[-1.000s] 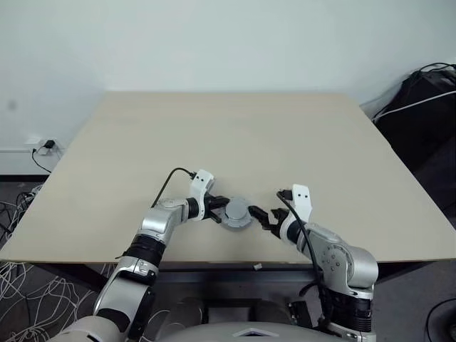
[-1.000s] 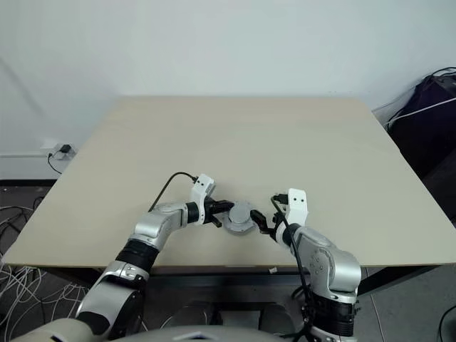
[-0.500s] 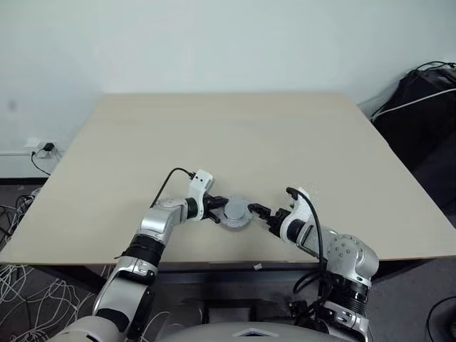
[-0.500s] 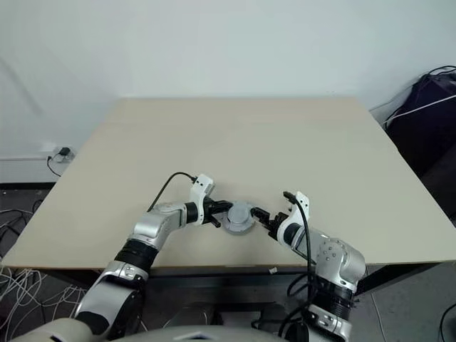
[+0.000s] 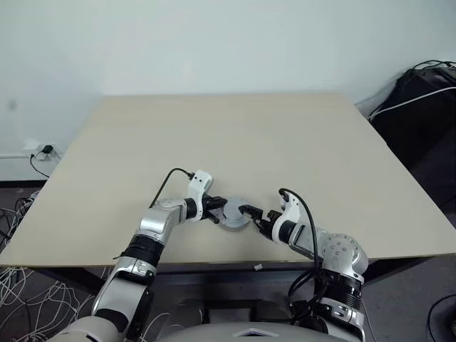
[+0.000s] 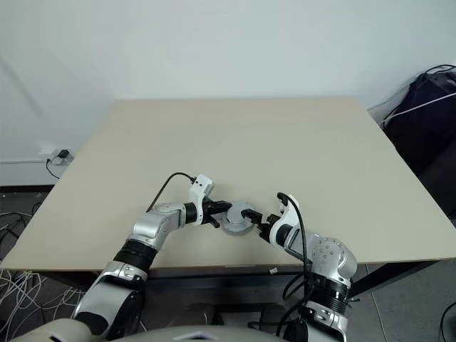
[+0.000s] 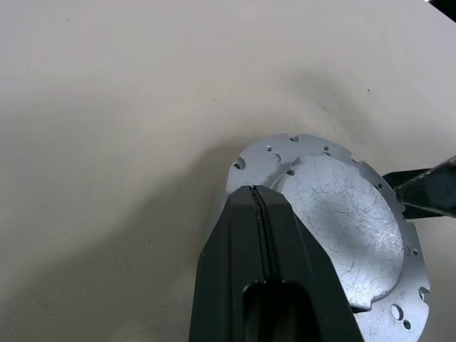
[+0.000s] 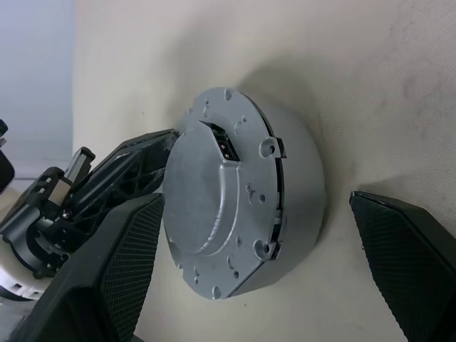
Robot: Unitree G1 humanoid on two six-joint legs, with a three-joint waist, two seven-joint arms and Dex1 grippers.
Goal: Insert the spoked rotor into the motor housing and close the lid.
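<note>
The silvery-grey round lid lies domed face up near the table's front edge, with a holed flange and a grey side wall below it. The spoked rotor and the inside of the motor housing are hidden under it. My left gripper is shut, and its joined tips press against the lid's left edge. My right gripper is open at the lid's right side. In the right wrist view its two fingers stand wide apart on either side of the lid and grip nothing.
The beige table stretches far behind the lid, and its front edge is close below both hands. A black bag with a white cable sits off the right rear corner. Loose cables lie on the floor at left.
My right wrist has rolled and the open gripper has moved left toward the lid, so its fingers now flank it. The left gripper and the lid have stayed put.
</note>
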